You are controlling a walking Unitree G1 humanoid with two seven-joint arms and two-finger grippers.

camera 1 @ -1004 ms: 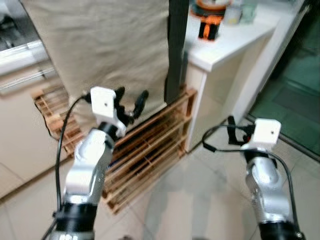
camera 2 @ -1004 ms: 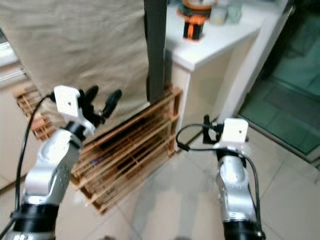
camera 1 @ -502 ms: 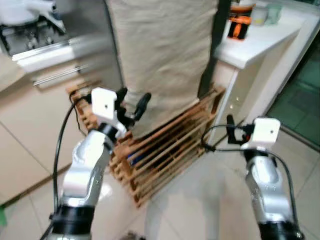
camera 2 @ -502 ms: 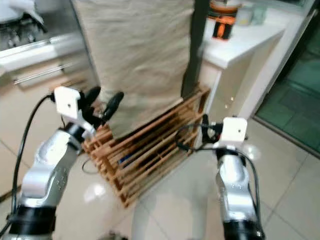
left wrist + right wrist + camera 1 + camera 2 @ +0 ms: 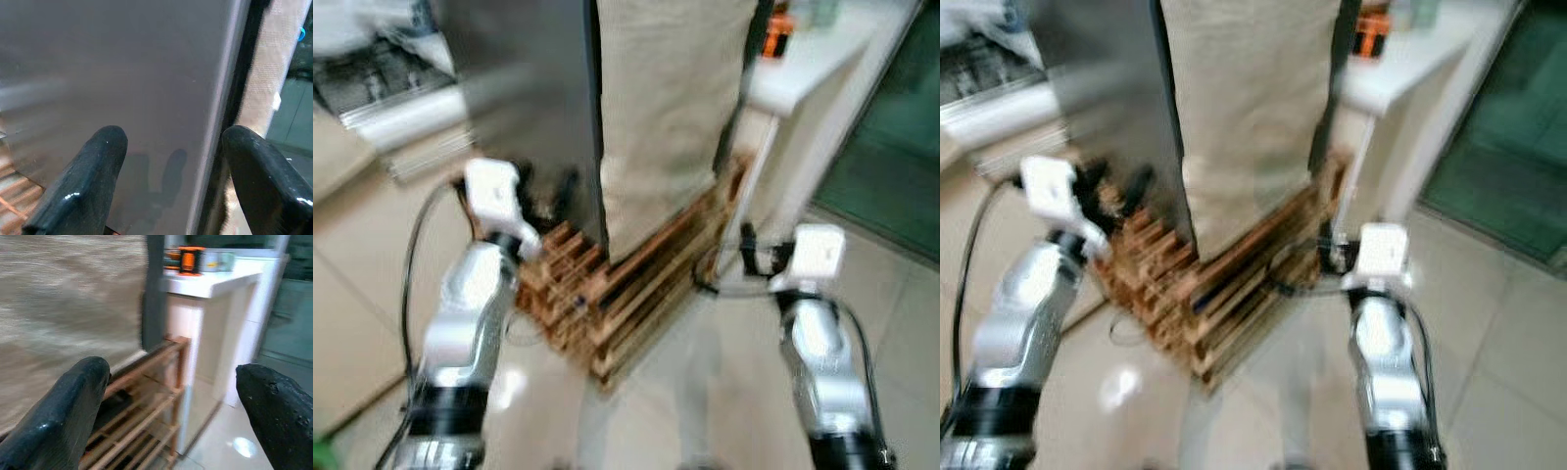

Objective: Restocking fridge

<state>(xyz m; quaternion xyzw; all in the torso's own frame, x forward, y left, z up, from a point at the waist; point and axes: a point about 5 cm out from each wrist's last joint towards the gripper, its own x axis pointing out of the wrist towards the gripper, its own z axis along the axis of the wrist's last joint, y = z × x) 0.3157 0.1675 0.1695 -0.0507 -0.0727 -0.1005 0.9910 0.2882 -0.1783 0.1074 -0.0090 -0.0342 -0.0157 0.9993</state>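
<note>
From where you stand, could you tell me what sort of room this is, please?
Probably a home kitchen: a tall dark fridge with beige cloth hanging over it, a white counter carrying containers, a low wooden rack and a tiled floor.

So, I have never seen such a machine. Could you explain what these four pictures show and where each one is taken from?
This is a humanoid robot in a home. The two upper pictures come from cameras in its head, looking down at its silver arms; they are blurred. The left gripper is raised near a dark grey panel, likely the fridge. The right gripper is held lower. Both are open and hold nothing. Ahead stand a wooden slatted rack on the tiled floor, a beige cloth and a white counter. The two lower pictures come from wrist cameras, each looking past that gripper's two black fingers.
</note>
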